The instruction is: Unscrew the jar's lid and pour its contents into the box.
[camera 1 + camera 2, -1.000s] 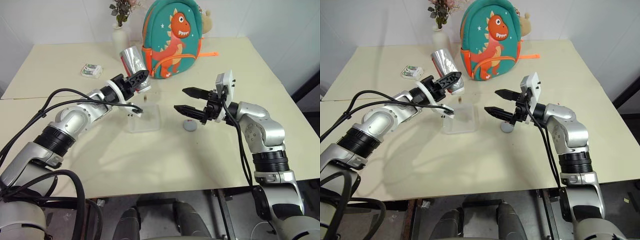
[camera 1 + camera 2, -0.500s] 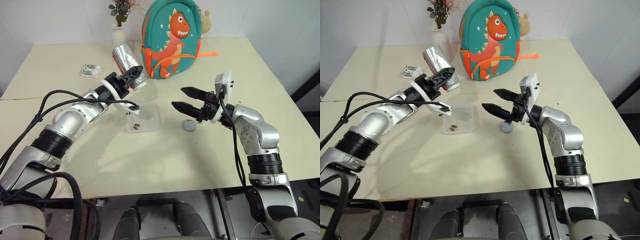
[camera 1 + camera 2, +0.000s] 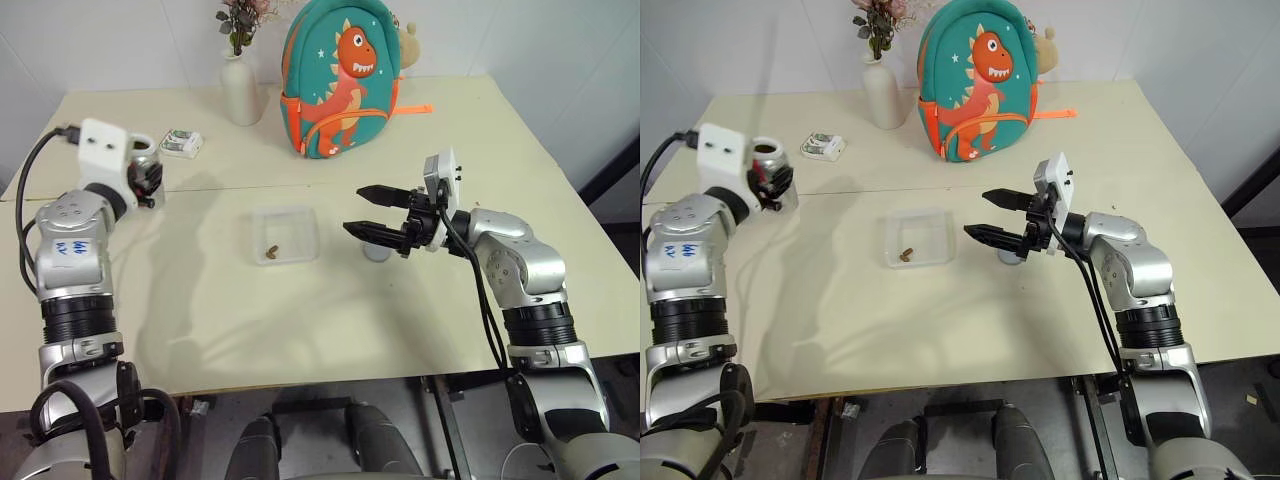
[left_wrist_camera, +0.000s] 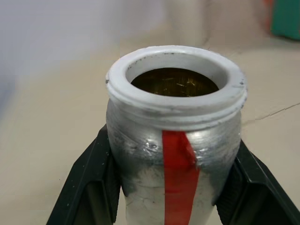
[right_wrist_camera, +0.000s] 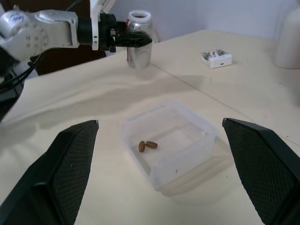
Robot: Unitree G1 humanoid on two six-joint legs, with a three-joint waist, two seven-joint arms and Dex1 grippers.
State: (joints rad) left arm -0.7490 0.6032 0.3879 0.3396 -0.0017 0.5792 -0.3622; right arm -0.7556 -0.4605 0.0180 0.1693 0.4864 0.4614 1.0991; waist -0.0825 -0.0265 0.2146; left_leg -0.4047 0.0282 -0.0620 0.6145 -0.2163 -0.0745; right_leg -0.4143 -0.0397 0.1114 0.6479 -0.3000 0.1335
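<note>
The silver jar (image 3: 146, 168) with a red stripe stands upright and lidless at the table's left, on or just above the surface. My left gripper (image 3: 150, 186) is shut on its body, one black finger (image 4: 91, 187) on each side. The jar (image 4: 176, 136) looks hollow inside. Mid-table sits the clear box (image 3: 286, 211) with the contents (image 3: 270, 248), two small brown pieces (image 5: 147, 145), on its floor. My right gripper (image 3: 353, 210) hangs open just right of the box, pointing left, empty. The grey lid (image 3: 377, 253) lies on the table under it, partly hidden.
A green dinosaur backpack (image 3: 345, 80) and a white vase (image 3: 240, 90) stand at the back. A small white-and-green packet (image 3: 181, 142) lies behind the jar. A seam (image 3: 250, 188) runs across the table.
My left arm has swung away to the left with the jar, from tilted over the box to upright. The brown pieces now lie in the box. The right gripper has stayed put.
</note>
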